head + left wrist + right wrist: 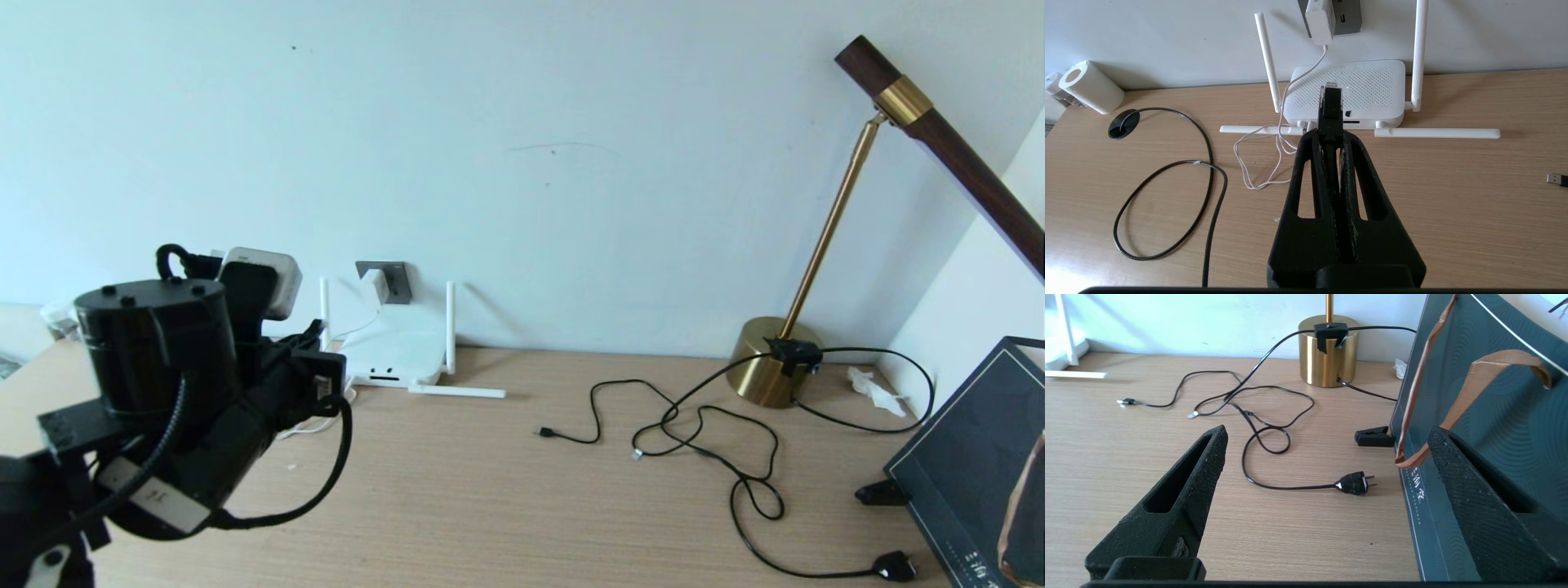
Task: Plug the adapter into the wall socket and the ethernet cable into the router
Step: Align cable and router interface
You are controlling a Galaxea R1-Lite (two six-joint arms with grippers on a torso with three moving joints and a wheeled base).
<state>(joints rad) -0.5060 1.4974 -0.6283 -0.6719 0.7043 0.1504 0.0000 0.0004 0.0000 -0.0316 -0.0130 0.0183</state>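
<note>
The white router (1367,92) lies flat against the wall, two antennas upright and two lying on the table. Above it the white adapter (1320,20) sits in the dark grey wall socket (1349,18), and its thin white cord (1261,163) runs down to the router. My left gripper (1329,136) is shut on the black plug (1332,107) of the ethernet cable (1167,183). The plug is in the air, well short of the router's port edge. The cable loops on the table beside it. My right gripper (1327,435) hangs open over the table's right side, holding nothing.
A brass lamp (771,371) stands at the back right, and its thin black cord (718,441) ends in a two-pin plug (1353,483). A dark gift bag (971,465) and a black clip (1374,437) lie at the right. A paper roll (1092,86) lies at the left.
</note>
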